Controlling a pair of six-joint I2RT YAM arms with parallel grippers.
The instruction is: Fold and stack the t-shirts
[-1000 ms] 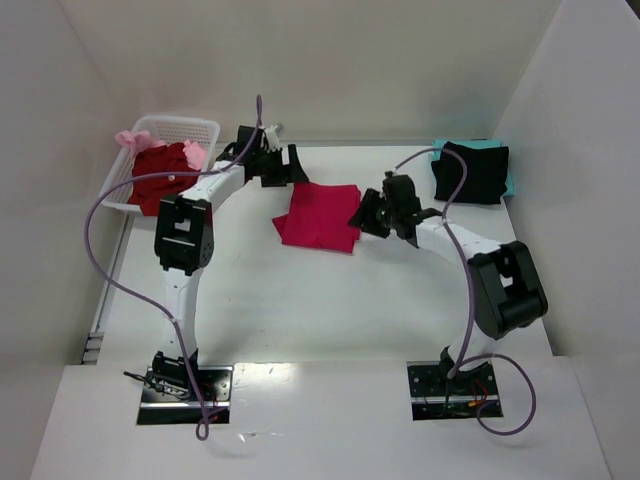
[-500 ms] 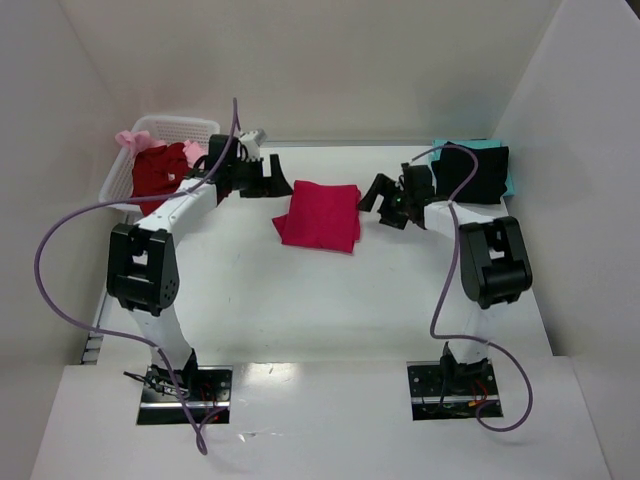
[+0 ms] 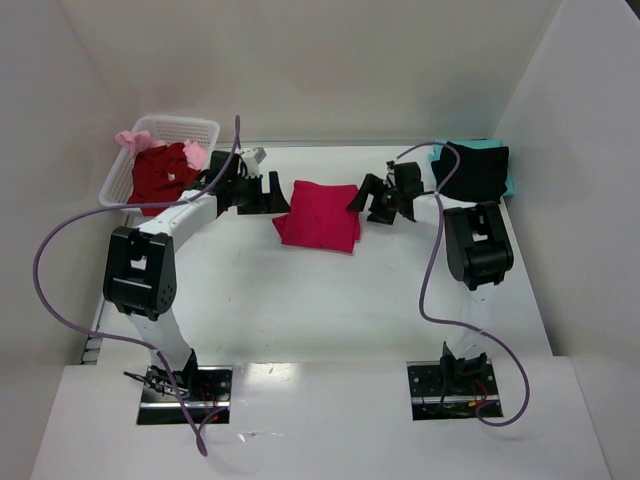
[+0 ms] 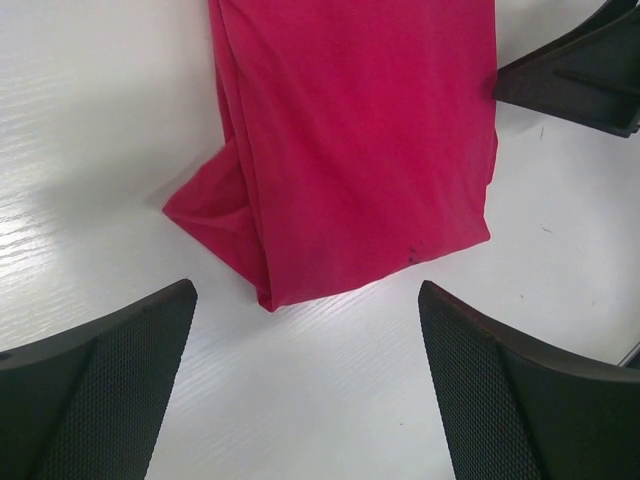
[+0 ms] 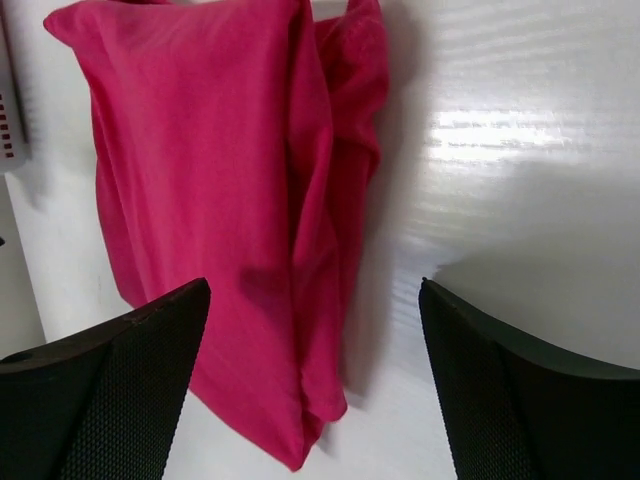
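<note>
Readable text, labels, brands, numbers, signs: none in any view.
Crimson t-shirt [image 4: 360, 130]: plain cloth on the sides that show, nothing legible on it.
White basket [image 3: 190, 124]: too small in the overhead view to make out any marking.

A white bench [image 3: 330, 300] stands enclosed by plain white walls [image 3: 380, 60], with soft overhead glare along its near edge.
</note>
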